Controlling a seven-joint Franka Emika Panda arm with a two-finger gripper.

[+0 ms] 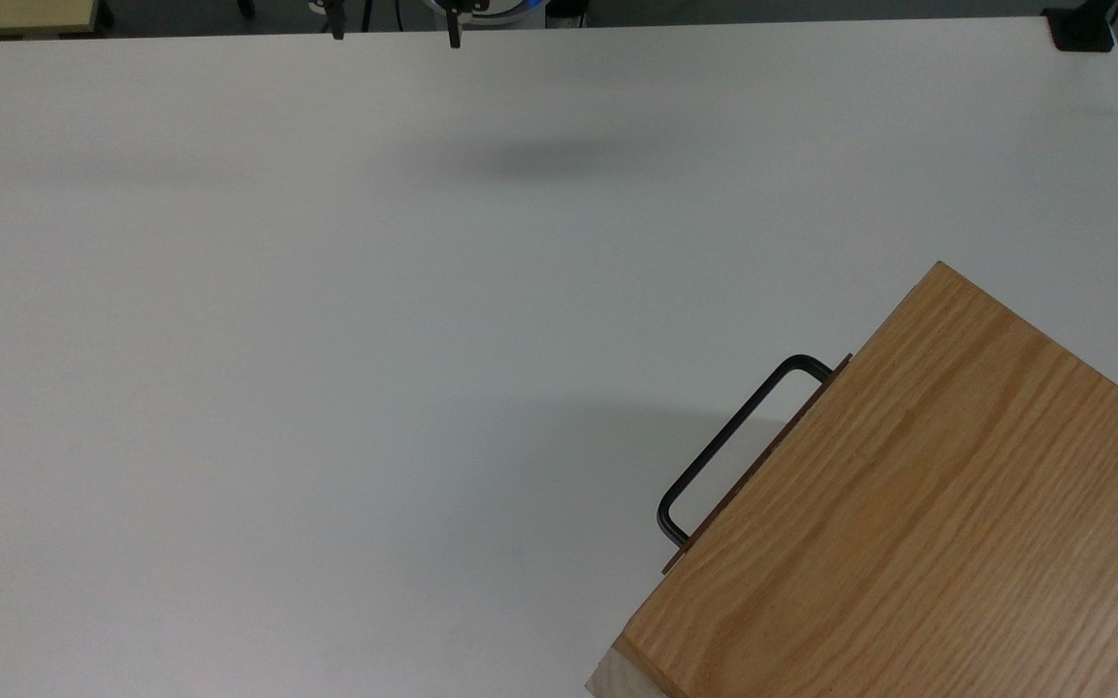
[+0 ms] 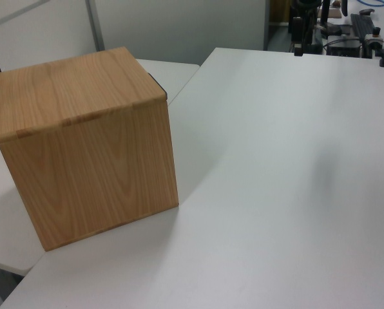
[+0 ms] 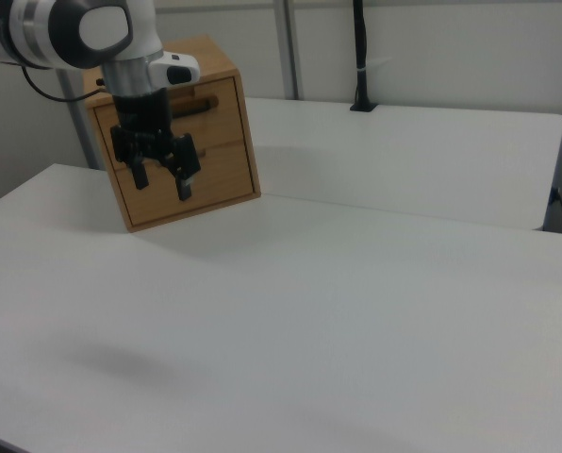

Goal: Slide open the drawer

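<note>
Nearest, table [image 3: 375,321]: white, bare across the middle.
Hand [image 3: 160,181]: released, fingers spread, hanging above the table, grasping nothing.
Drawer [image 3: 191,109]: shut in the oak cabinet [image 2: 82,96], black handle [image 1: 728,436] facing out, well apart from the hand.

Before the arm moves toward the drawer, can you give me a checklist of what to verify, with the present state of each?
1. Drawer shut, front flush with cabinet: ok.
2. Handle free, nothing on it: ok.
3. Claw open and holding nothing: ok.
4. Claw at the handle: not ok; in the top view its fingertips sit at the far table edge.
5. Table between claw and handle bare: ok.
6. Claw aligned with the handle bar: cannot tell.
</note>
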